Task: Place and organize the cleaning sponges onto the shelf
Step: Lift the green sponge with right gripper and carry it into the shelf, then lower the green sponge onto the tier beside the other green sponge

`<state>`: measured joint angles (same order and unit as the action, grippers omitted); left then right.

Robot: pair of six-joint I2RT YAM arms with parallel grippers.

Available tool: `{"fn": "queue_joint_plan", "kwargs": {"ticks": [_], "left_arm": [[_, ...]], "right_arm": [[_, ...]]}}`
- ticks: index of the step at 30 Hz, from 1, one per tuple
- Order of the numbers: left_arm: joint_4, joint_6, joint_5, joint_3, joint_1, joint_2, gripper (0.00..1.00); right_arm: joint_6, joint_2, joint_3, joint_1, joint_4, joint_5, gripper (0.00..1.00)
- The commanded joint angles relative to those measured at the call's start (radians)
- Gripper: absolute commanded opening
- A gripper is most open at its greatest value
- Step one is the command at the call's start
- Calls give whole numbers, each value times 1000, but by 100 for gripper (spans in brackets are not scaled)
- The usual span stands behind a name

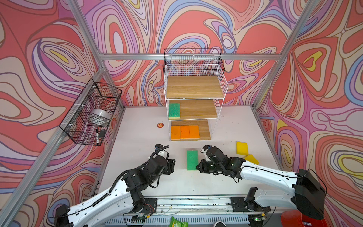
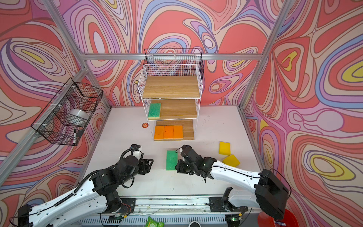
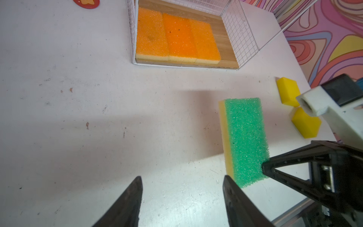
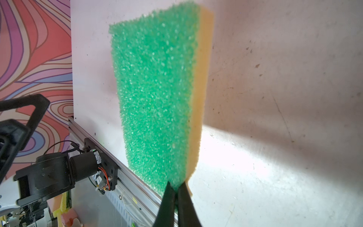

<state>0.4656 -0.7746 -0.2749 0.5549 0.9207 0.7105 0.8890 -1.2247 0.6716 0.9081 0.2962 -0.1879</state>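
Note:
A green sponge (image 1: 192,159) (image 2: 171,160) (image 3: 245,137) (image 4: 155,94) with a pale yellow back lies green face up over the table's front middle. My right gripper (image 1: 198,166) (image 2: 177,167) (image 4: 176,186) is shut on its near right corner. My left gripper (image 1: 172,166) (image 2: 150,165) (image 3: 182,177) stands open just left of it, holding nothing. The white wire shelf (image 1: 222,78) (image 2: 200,78) holds a green sponge (image 1: 174,110) (image 2: 154,111) on the middle board and three orange sponges (image 1: 184,132) (image 2: 168,132) (image 3: 176,37) on the lowest. Two yellow sponges (image 1: 242,147) (image 2: 224,147) (image 3: 287,93) lie at the right.
A small round orange disc (image 1: 160,125) lies left of the shelf. A black wire basket hangs on the left wall, and another (image 1: 193,59) behind the shelf. An aluminium rail (image 1: 186,202) runs along the table's front edge.

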Motion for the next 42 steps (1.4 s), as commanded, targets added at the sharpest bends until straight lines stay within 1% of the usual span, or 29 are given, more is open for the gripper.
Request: {"fn": "queue_joint_plan", "kwargs": {"ticks": [1,4,9,14,16,18,21,26,30,37,42], "left_arm": [[64,-2,-18,11,-9,-12,66],[76,8,-19,20,-17,-21,66],[119,31,-8,49,-44,-35,67],[126,42,7,57,-64,-71,67],[136,44,12,60,-65,-75,67],[146,42,21,59,-65,-82,67],[158,32,30,48,-66,-104,68],[167,23,27,19,-66,-155,68],[161,18,35,0,-68,-164,68],[119,33,53,-19,-68,-129,68],[96,51,58,-12,-66,-94,68]], "right_arm": [[-32,25,25,-6,38,11,0],[-67,46,77,-5,100,24,0],[-143,74,227,-8,226,66,0],[-211,51,362,-45,248,117,0],[-225,24,401,-94,227,80,0],[-231,-8,441,-162,194,4,0],[-248,-68,514,-235,173,-76,0],[-281,-196,656,-281,174,-185,0],[-264,-265,709,-317,139,-247,0],[-274,-317,780,-335,128,-249,0],[-286,-329,796,-336,120,-204,0]]}}
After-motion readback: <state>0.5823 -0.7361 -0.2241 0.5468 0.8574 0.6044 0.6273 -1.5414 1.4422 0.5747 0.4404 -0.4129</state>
